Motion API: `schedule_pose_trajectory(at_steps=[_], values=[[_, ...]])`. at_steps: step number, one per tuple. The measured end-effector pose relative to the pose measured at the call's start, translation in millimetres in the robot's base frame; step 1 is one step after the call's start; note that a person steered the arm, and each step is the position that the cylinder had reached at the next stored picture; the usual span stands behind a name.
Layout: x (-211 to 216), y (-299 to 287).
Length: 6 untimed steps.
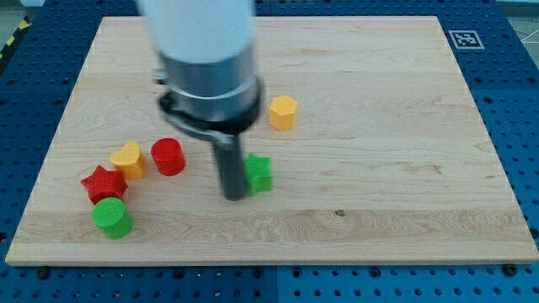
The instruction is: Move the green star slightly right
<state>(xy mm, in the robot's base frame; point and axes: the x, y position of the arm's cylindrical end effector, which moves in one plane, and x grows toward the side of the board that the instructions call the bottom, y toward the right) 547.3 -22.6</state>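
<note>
The green star [259, 172] lies a little left of the board's middle, toward the view's bottom. My tip [233, 196] rests on the board right against the star's left side, and the rod hides the star's left edge. The arm's grey and white body hangs above, covering part of the board toward the view's top.
A yellow hexagon block [283, 112] sits up and right of the star. At the left are a red cylinder [168, 156], a yellow heart-like block [129, 160], a red star [103, 183] and a green cylinder [112, 218]. The wooden board [379, 168] lies on a blue perforated table.
</note>
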Motion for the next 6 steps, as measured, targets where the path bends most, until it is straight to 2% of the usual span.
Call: schedule_pose_trajectory(at_steps=[1,2,3,4,5,6], values=[[3,52],[2,13],[1,-54],[-20,-72],[-30,-54],[-30,-11]])
